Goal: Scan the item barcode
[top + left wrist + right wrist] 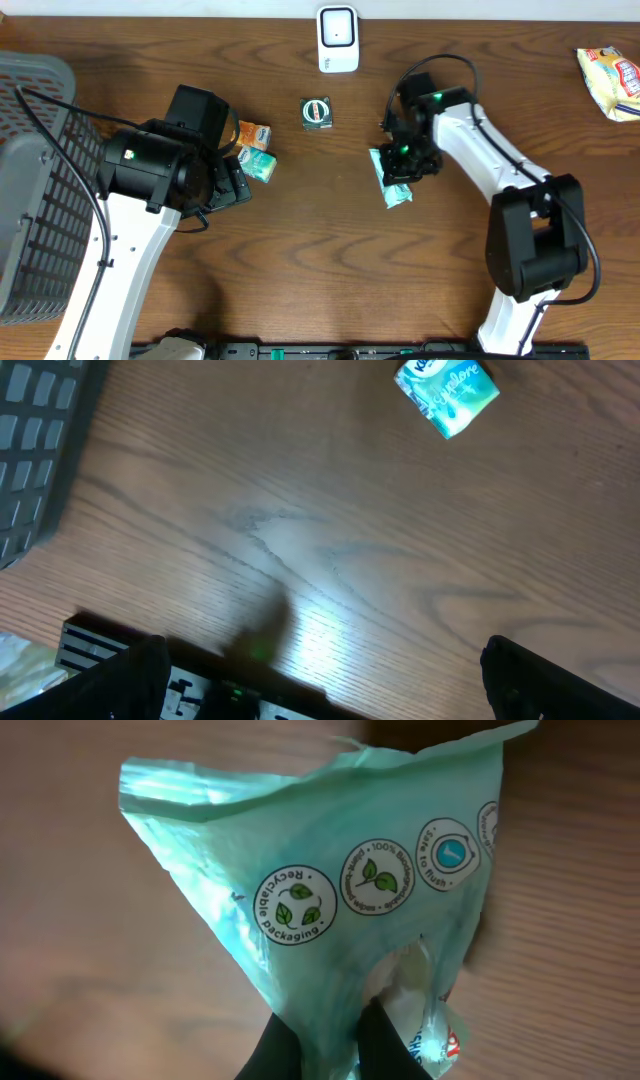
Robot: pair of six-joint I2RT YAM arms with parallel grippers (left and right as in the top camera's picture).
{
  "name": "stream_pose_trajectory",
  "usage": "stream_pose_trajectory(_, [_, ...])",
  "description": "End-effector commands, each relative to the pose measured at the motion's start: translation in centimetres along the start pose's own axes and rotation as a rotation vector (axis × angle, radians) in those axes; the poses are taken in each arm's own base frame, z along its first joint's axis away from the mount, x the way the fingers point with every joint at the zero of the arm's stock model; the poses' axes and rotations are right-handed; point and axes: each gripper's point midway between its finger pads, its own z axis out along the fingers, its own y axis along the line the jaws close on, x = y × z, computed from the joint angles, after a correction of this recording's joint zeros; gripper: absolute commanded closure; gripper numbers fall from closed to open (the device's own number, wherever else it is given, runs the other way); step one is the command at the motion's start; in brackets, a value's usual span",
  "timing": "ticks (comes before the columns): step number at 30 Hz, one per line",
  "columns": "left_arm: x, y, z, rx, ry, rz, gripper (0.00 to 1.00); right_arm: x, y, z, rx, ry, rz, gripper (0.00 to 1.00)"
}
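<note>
The right hand (330, 1038) is pressed together on one end of a teal pack (330, 870), its 2 dark fingers (272, 1045) pinching the crumpled wrapper so that the film puckers around them. The side of the pack turned to the wrist camera carries a row of round printed marks, one reading "Recyclable packaging". From overhead, this pack sits right of the middle of the brown wooden surface (320, 260), half hidden under the hand, and I cannot tell whether it touches the wood. The white scanner (338, 40) stands at the far edge near the middle, well apart from the pack and to its far left. Between them, closer to the scanner, lies a small dark box (318, 112). The left hand (322, 660) hangs over bare wood with its fingers spread wide and nothing between them. A small teal packet (447, 395) lies just beyond it, and overhead an orange packet (253, 133) lies just beside that one on the far side. A grey basket (40, 180) fills the left edge, and a yellow bag (610, 80) lies at the far right corner. A black rail (100, 645) runs along the near edge.
</note>
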Motion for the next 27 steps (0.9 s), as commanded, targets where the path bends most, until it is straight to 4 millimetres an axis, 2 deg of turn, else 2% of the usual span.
stream_pose_trajectory(1, [-0.1, 0.2, -0.2, 0.001, -0.007, -0.014, 0.03, -0.1, -0.4, 0.5, 0.157, -0.028, 0.037, 0.97])
stream_pose_trajectory(4, [-0.1, 0.2, -0.2, 0.001, -0.007, -0.014, 0.03, 0.0, 1.3, 1.0, 0.156, -0.039, -0.008, 0.83])
stream_pose_trajectory(6, [-0.1, 0.2, -0.2, 0.001, -0.007, -0.014, 0.03, 0.1, 2.4, 1.2, 0.153, -0.042, -0.037, 0.80])
stream_pose_trajectory(10, [-0.1, 0.2, -0.2, 0.001, -0.007, -0.014, 0.03, 0.4, 4.0, 1.6, 0.150, -0.046, -0.072, 0.59])
stream_pose_trajectory(12, [-0.1, 0.2, -0.2, 0.001, -0.007, -0.014, 0.03, 0.4, 4.3, 1.7, 0.149, -0.049, -0.073, 0.56])
stream_pose_trajectory(15, [-0.1, 0.2, -0.2, 0.001, -0.007, -0.014, 0.03, 0.0, 3.8, 1.0, 0.145, -0.050, -0.053, 0.59])
stream_pose_trajectory(20, [-0.1, 0.2, -0.2, 0.001, -0.007, -0.014, 0.02, -1.6, 2.1, -2.4, 0.075, -0.065, 0.012, 0.58])
stream_pose_trajectory(21, [-0.1, 0.2, -0.2, 0.001, -0.007, -0.014, 0.02, -2.0, 2.0, -2.9, 0.042, -0.071, 0.003, 0.54])
stream_pose_trajectory(23, [-0.1, 0.2, -0.2, 0.001, -0.007, -0.014, 0.02, -2.6, 1.8, -3.5, -0.038, -0.082, -0.015, 0.36])
stream_pose_trajectory(27, [-0.1, 0.2, -0.2, 0.001, -0.007, -0.014, 0.02, -2.4, 0.9, -3.7, -0.166, -0.065, -0.043, 0.25])
